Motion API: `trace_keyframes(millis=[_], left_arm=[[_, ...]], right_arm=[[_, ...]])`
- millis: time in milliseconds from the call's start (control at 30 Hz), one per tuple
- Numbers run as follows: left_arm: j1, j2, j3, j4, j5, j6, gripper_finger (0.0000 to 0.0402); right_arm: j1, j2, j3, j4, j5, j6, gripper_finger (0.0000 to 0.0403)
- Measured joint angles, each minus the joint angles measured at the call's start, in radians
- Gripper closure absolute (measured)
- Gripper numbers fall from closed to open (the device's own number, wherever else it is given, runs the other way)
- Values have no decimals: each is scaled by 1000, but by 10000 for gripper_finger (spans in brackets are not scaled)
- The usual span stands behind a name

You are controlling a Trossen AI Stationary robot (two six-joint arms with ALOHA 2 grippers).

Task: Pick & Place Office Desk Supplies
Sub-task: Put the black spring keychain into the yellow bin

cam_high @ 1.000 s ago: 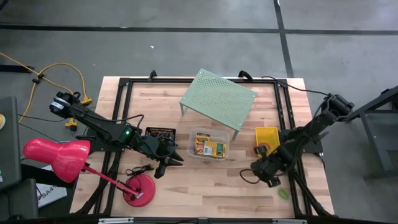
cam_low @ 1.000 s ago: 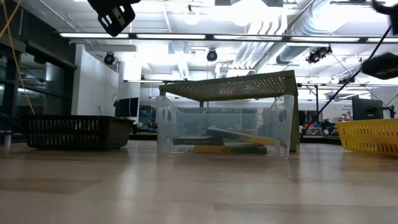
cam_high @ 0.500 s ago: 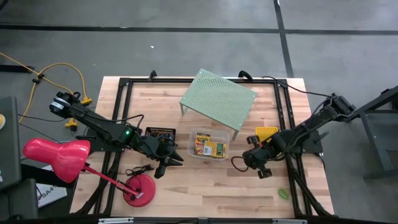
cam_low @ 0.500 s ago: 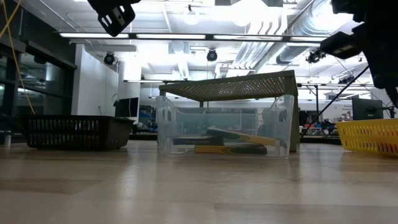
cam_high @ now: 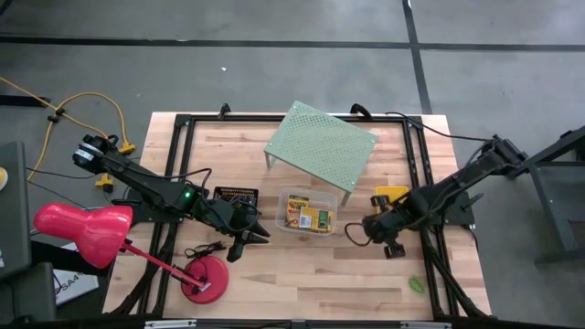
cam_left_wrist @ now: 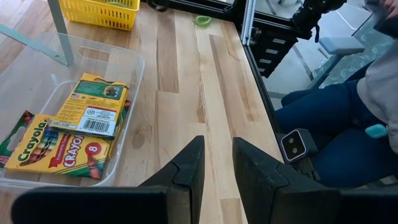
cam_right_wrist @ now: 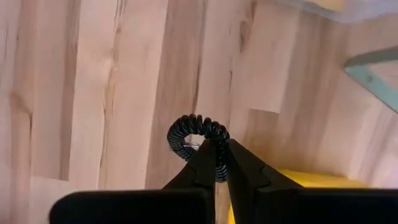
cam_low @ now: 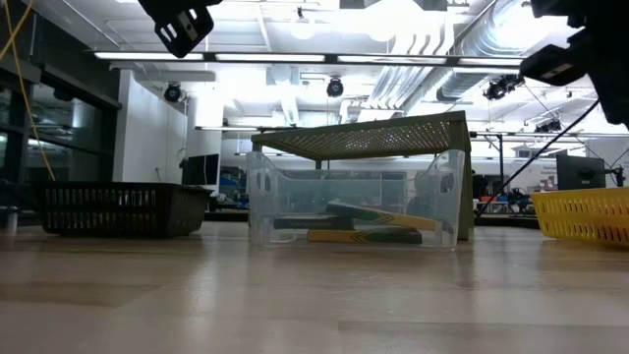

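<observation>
Holding a black coil ring (cam_right_wrist: 198,132) pinched in my right gripper (cam_right_wrist: 216,163), I have it above bare table (cam_high: 302,265) between the tub (cam_high: 308,213) and the basket (cam_high: 393,199); I judge the basket beside it the likely drop, though the tub is as near; the fingers are clenched on 1 side of the loop so the rest hangs free ahead of the tips, which keeps the springy wire from slipping out; my left gripper (cam_left_wrist: 214,171) waits just off the tub's left side, near the mesh tray (cam_high: 237,196), fingers parted with only a narrow gap and nothing between them; the ring is a tight glossy spiral bent into a circle, soft enough to flex; the tub is clear thin plastic with rounded corners, and 3 flat green-and-yellow card boxes (cam_left_wrist: 71,127) lie in it, slick printed card; the basket is yellow slotted plastic; a small green ring (cam_high: 416,284) lies alone near the table's front right corner, not yet collected; the table is pale wooden planks, smooth.
</observation>
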Motion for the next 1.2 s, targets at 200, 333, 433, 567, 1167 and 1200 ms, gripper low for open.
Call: trace_keyframes(millis=[200, 333, 433, 567, 1167, 1200], left_arm=[[0, 0, 0, 0, 0, 0, 324], [0, 0, 0, 0, 0, 0, 324], [0, 0, 0, 0, 0, 0, 324], [0, 0, 0, 0, 0, 0, 324], [0, 0, 0, 0, 0, 0, 324], [0, 0, 0, 0, 0, 0, 324]], right_arm=[[-59, -88, 0, -82, 35, 6, 393], [-122, -132, -17, -137, 89, -15, 393], [-180, -165, -51, -150, 100, -28, 393], [-263, -204, -108, -153, 100, -52, 393], [-503, -229, -211, -160, 106, -16, 393], [-504, -229, -211, -160, 104, -16, 393]])
